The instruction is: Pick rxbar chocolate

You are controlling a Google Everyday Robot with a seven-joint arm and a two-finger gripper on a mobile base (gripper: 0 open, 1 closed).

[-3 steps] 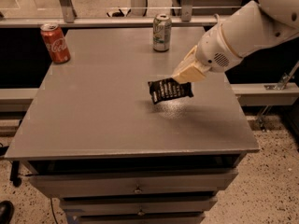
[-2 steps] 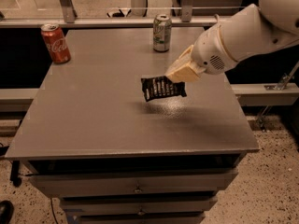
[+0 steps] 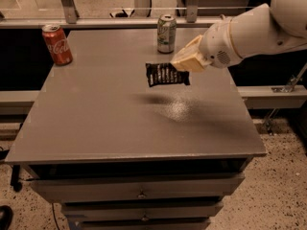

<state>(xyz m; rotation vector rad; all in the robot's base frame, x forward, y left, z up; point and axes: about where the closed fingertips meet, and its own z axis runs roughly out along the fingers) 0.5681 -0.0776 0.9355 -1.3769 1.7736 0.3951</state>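
The rxbar chocolate (image 3: 165, 74) is a flat black wrapper with white lettering. It hangs in the air above the grey table (image 3: 96, 123), with its shadow on the tabletop below it. My gripper (image 3: 184, 66) comes in from the right on a white arm and is shut on the bar's right end. The bar sticks out to the left of the pale fingers (image 3: 188, 60).
A red cola can (image 3: 57, 44) stands at the table's back left corner. A pale green-white soda can (image 3: 166, 33) stands at the back middle, just behind the held bar. A ledge and window run behind the table. Drawers sit below the front edge.
My gripper has lifted the bar higher above the table and carried it slightly left. The shadow under the bar has spread away from it.
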